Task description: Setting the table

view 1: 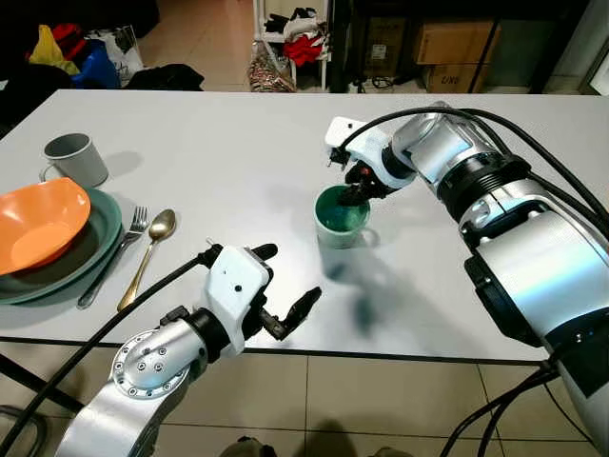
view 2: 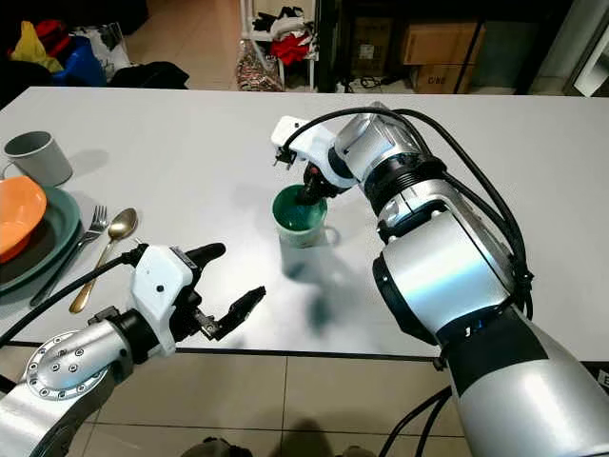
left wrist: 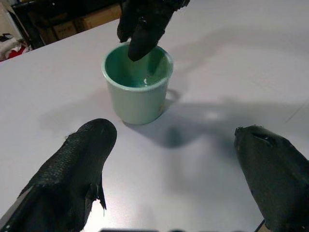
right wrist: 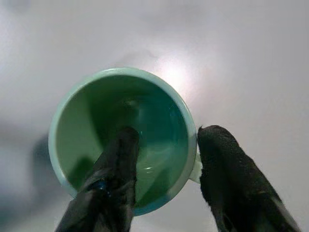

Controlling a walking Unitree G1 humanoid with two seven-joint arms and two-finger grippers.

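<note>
A mint-green mug [view 1: 341, 219] stands upright in the middle of the white table [view 1: 219, 152]. My right gripper [view 1: 354, 194] reaches down over it, open, with one finger inside the mug [right wrist: 87, 125] and the other outside the rim by the handle. The inner finger is apart from the wall. My left gripper [view 1: 287, 276] hovers open near the table's front edge, pointing at the mug [left wrist: 137, 92] with nothing between its fingers. At the far left an orange bowl [view 1: 38, 221] sits on a green plate [view 1: 90, 249], with a fork [view 1: 119, 252], a gold spoon [view 1: 150, 249] and a grey mug [view 1: 76, 157] beside it.
The table's front edge [view 1: 381, 357] runs just below my left gripper, with tiled floor under it. Bags [view 1: 76, 52] and a rack of clothes [view 1: 295, 43] stand on the floor beyond the far edge, next to cardboard boxes [view 1: 447, 43].
</note>
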